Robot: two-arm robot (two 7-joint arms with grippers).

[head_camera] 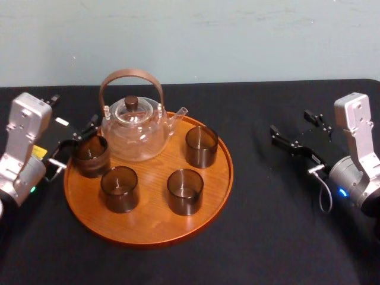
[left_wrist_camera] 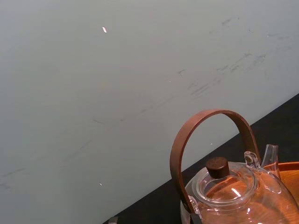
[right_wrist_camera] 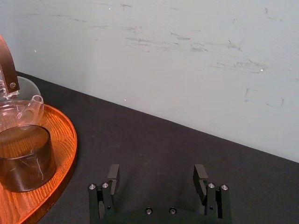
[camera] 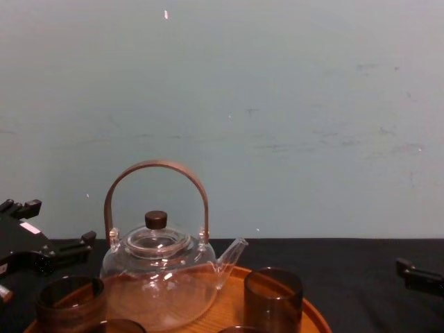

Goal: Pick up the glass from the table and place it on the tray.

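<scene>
Currently we find the left gripper (head_camera: 76, 143) with its fingers spread apart and the glass (head_camera: 90, 155) standing upright right at their tips. The glass is on the tray (head_camera: 148, 240), just inside the rim on the gripper's side. Whether either finger touches the glass we cannot tell. From the chest view, the gripper (camera: 59, 223) sits a little above and behind the glass (camera: 69, 300).

Just beyond the finger farther from the wall stands the teapot (head_camera: 132, 127). Its clear belly is very near the glass, and its brown handle (left_wrist_camera: 205, 140) arches well above finger height. On the glass's other side, away from the teapot, a second glass (head_camera: 119, 189) stands close by. Two more glasses (head_camera: 185, 191) (head_camera: 201, 146) stand farther across the tray from the gripper, out past the teapot's spout (head_camera: 180, 113).

The tray's low rim curves under the left gripper's fingers. Behind the gripper, the black table (head_camera: 279, 225) runs outward.

The right gripper (head_camera: 291, 123) is well apart from the tray on its far side. Its fingers are wide apart (right_wrist_camera: 156, 171) and point toward the wall, with a stretch of table between its tips and the rim. The nearest glass (right_wrist_camera: 23, 156) is ahead and off to one side of it.
</scene>
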